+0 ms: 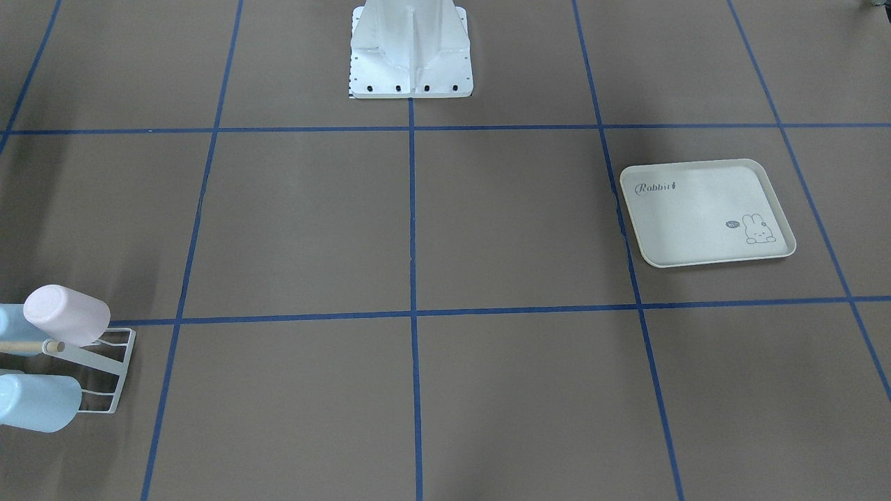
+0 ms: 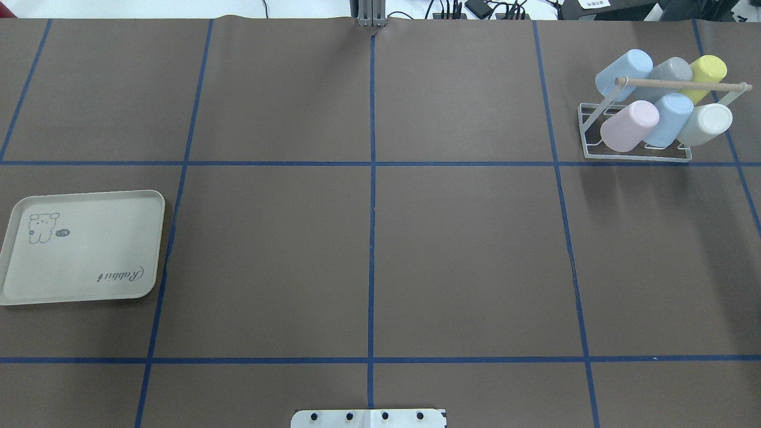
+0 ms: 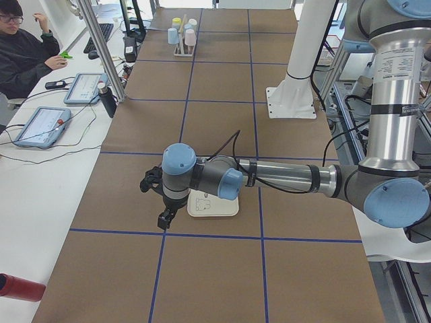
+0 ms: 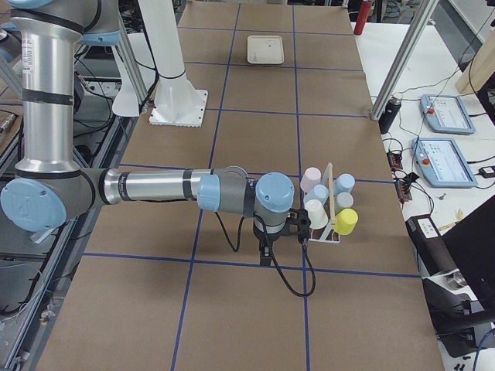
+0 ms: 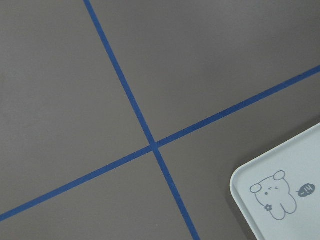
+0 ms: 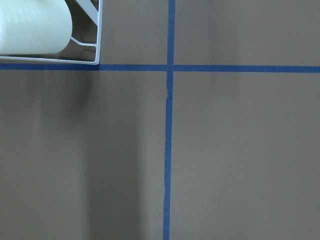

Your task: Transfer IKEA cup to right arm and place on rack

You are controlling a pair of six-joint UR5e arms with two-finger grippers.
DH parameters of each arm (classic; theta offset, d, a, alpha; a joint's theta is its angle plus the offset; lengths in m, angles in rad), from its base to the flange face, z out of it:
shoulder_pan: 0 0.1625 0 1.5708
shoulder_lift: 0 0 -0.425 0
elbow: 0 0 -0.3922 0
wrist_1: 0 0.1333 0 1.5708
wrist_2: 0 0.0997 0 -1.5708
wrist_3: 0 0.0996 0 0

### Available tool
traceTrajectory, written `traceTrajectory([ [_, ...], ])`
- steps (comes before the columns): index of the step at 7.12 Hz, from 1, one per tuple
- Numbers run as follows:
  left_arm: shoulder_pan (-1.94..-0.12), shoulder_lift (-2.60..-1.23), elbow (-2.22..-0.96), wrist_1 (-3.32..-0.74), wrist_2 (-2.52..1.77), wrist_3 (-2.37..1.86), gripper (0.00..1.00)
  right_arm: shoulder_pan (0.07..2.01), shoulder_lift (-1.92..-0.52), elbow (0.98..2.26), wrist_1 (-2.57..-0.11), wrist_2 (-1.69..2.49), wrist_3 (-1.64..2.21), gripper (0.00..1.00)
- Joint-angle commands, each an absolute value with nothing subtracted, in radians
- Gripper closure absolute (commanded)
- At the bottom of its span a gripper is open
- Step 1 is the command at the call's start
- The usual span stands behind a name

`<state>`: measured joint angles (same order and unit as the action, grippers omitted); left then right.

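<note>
A small white wire rack [image 2: 636, 156] with a light wooden dowel [image 2: 684, 84] across its top stands at the far right of the brown paper-covered table [image 2: 464, 249], which is marked into squares by blue tape. Six plastic cups lie tilted on its prongs. In the far row are a pale-blue cup [image 2: 624, 71], a grey cup [image 2: 672, 70] and a yellow cup [image 2: 707, 70]. In the near row are a pink cup [image 2: 629, 125], a second pale-blue cup [image 2: 669, 119] and an off-white cup [image 2: 706, 123]. I cannot tell which of them is the IKEA cup the task names.

The grey metal right arm [image 4: 155, 185] reaches out low and level over the table. Its black right gripper [image 4: 264, 251] hangs downward just beside the rack on the robot's side (its wrist camera catches only the rack's corner and the off-white cup). Its jaws are wide apart.

A cream rectangular tray [image 2: 89, 249] with a rabbit print lies at the table's left. The left arm [image 3: 283, 176] stretches across it, and the left gripper [image 3: 164, 219] points down at the paper just past the tray's far edge. Its jaws are wide apart too.

A person [image 3: 23, 50] sits at a side desk beyond the table.
</note>
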<state>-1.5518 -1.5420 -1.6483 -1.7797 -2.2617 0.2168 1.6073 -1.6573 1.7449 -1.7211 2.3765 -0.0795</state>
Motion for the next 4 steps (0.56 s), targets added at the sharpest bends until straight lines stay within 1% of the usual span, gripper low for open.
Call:
traceTrajectory([
  [1, -1.554, -1.507, -1.643, -1.775, -2.258, 0.215, 0.00, 1.617, -1.652, 1.744, -1.721, 2.373, -0.078, 0.00],
  [4, -1.554, -1.508, -1.655, -1.776, -2.329, 0.118, 0.00, 1.618, -1.655, 1.743, -1.721, 2.330, -0.078, 0.00],
])
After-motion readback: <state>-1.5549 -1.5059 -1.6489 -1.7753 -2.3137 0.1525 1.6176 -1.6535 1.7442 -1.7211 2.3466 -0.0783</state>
